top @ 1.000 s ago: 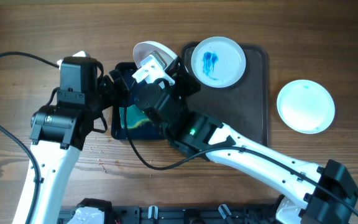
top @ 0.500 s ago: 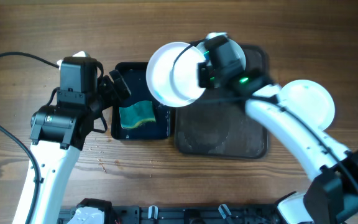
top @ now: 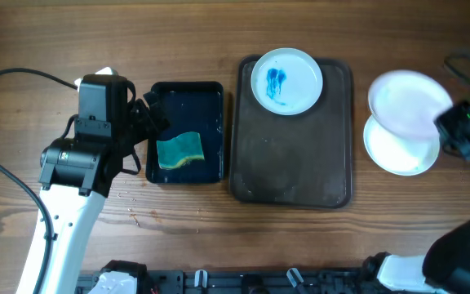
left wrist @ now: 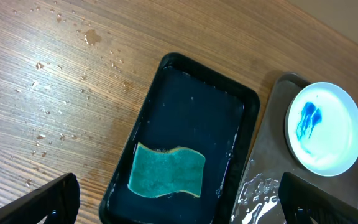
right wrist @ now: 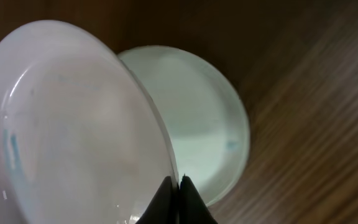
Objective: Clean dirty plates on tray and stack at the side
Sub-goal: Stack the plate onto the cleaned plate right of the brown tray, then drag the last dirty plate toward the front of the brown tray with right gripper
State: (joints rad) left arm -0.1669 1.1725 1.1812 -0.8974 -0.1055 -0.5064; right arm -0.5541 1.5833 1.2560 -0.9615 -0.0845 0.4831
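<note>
A white plate (top: 285, 80) smeared with blue paint sits at the far end of the dark brown tray (top: 292, 175); it also shows in the left wrist view (left wrist: 324, 127). My right gripper (top: 457, 129) is shut on the rim of a second white plate (top: 406, 102), held tilted above a third white plate (top: 398, 149) lying on the table right of the tray. In the right wrist view my fingers (right wrist: 174, 186) pinch the held plate's (right wrist: 67, 124) edge over the lower plate (right wrist: 197, 124). My left gripper (left wrist: 179, 208) is open and empty above the black tray.
A smaller glossy black tray (top: 184, 94) with a green sponge (top: 179, 151) stands left of the brown tray; both show in the left wrist view (left wrist: 191, 106), sponge (left wrist: 166, 171). Water droplets dot the wood around it. A black cable lies at the left.
My right arm has swung from the black tray across the brown tray to the right side, carrying the plate over the plate lying there. The left arm has not moved.
</note>
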